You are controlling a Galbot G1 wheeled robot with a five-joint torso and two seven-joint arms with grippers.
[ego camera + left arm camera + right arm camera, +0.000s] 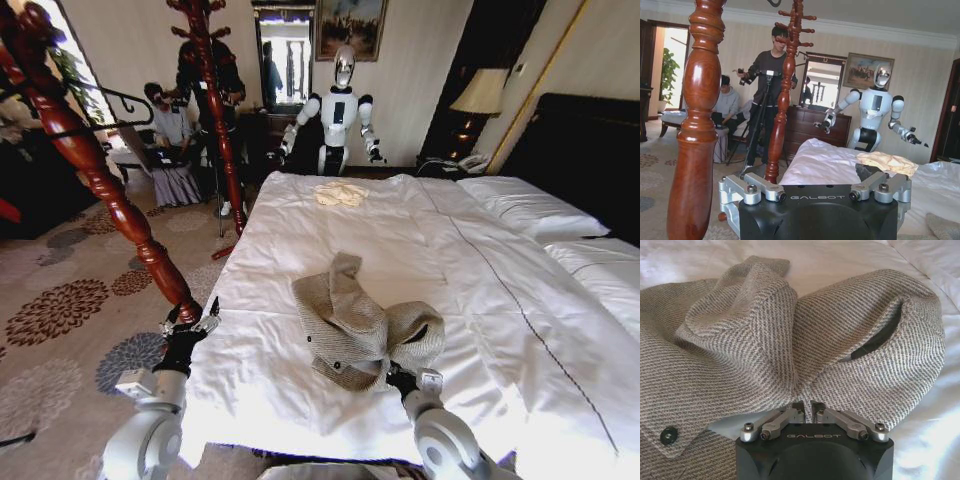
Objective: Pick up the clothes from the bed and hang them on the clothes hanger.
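Bedroom scene, patterned carpet (60, 310) on the robot's left and the big bed (480, 300) with its white duvet taking up most of the head view, white pillows (530, 208) up by the dark headboard (590, 150). Carved red-brown wooden post (100, 180) stands close on the left, just off the bed's edge, and another turned wooden stand (215, 110) sits farther back. Second white robot (338, 115) stands past the far end of the bed.

The clothes (360, 325), a grey-beige knit cardigan, lie bunched up in a heap on the duvet near the robot's side, one sleeve trailing toward the far end. Small pale cream garment (341, 194) lies well apart, up at the far end of the bed.

Right gripper (403, 381) is down at the near edge of the heap, and in the right wrist view its fingers (790, 416) are pressed together pinching a fold of the knit. Left gripper (190, 322) hovers off the bed's side right by the base of the near post, fingers (762, 186) spread and holding nothing
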